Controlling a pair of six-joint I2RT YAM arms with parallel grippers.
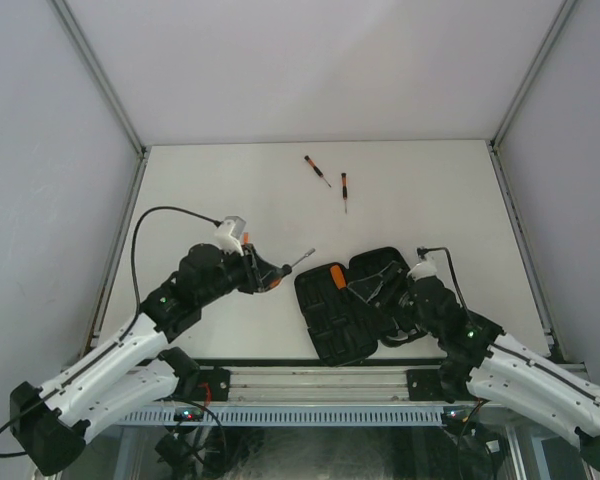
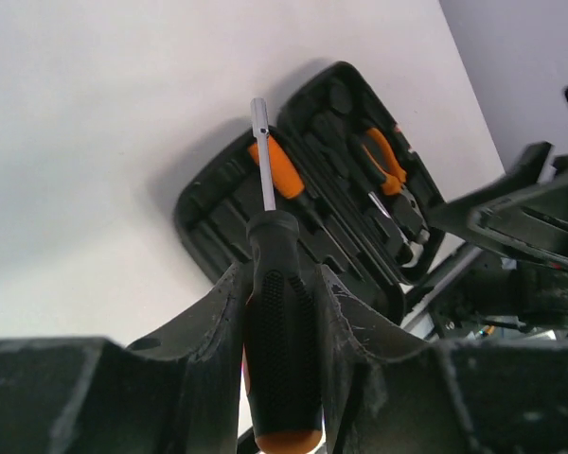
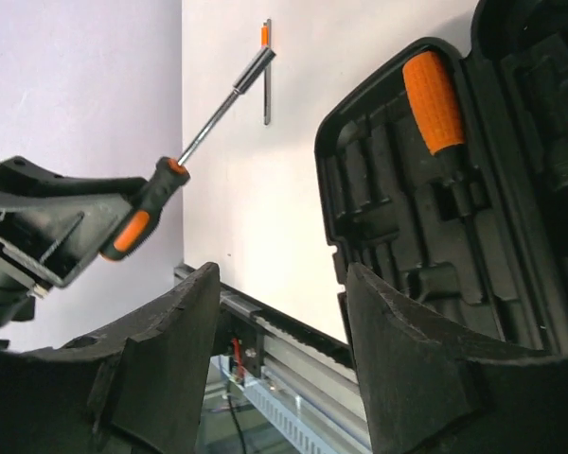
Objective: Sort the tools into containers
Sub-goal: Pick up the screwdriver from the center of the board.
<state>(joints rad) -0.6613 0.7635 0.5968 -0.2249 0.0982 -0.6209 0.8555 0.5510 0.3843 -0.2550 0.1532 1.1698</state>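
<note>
My left gripper [image 1: 267, 276] is shut on a screwdriver [image 2: 282, 331] with a black-and-orange handle. Its metal shaft [image 1: 302, 259] points right, towards the open black tool case [image 1: 330, 310], and stays above the table. Inside the case lie a thick orange handle [image 3: 433, 99] and orange-handled pliers [image 2: 388, 161] in moulded slots. My right gripper [image 3: 279, 284] stands open with nothing between its fingers, over the right half of the case [image 3: 426, 236]. Two thin screwdrivers [image 1: 317, 170] [image 1: 344, 190] lie on the table further back.
The white table [image 1: 210, 190] is bounded by grey walls on three sides. A metal rail [image 1: 310, 380] runs along its near edge, just in front of the case. The left arm's cable [image 1: 155, 225] loops over the table's left part.
</note>
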